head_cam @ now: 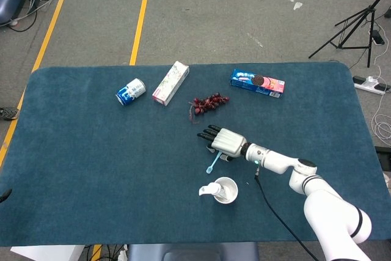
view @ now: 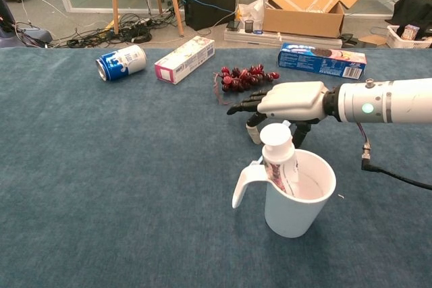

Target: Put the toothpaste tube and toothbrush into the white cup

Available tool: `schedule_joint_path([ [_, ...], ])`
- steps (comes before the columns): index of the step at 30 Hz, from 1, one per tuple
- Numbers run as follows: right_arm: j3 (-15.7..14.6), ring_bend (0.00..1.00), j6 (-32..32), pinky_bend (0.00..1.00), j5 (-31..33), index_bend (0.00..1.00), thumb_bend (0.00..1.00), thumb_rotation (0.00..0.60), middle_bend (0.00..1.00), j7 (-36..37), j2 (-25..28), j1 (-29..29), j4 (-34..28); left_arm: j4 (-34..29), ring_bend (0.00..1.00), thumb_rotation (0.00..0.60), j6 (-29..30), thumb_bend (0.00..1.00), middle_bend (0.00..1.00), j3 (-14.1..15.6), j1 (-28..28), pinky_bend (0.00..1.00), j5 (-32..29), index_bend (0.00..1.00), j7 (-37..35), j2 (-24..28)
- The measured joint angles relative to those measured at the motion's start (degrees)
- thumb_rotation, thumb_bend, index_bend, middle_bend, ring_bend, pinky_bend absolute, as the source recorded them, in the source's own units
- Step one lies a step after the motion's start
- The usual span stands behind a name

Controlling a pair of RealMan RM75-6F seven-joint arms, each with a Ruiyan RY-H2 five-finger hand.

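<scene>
The white cup [head_cam: 225,190] [view: 300,198] stands near the table's front edge, with the toothpaste tube [view: 277,156] [head_cam: 214,189] upright inside it, cap up. A light blue toothbrush [head_cam: 214,162] lies on the cloth just behind the cup; in the chest view the cup and tube hide most of it. My right hand [head_cam: 223,141] [view: 290,101] hovers palm down over the brush's far end, fingers stretched toward the left and the thumb hanging down to the table. I see nothing gripped in it. A fingertip of my left hand shows at the head view's left edge.
Behind the hand lies a bunch of dark grapes [head_cam: 208,102]. Further back are a toothpaste box [head_cam: 170,82], a blue can [head_cam: 131,91] on its side and a blue cookie pack [head_cam: 257,82]. A black cable [head_cam: 275,209] trails from my right wrist.
</scene>
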Motion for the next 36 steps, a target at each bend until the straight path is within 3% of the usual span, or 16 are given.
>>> schedule_joint_path([
  [36,3.52,0.0,3.1,0.08,3.13,0.61,0.27,0.6,0.02,-3.63,3.76,-1.12,-5.17,-0.75,0.31,0.6,0.63,0.1,0.42,0.31,0.12,0.32,0.72,0.59,0.8,0.05],
])
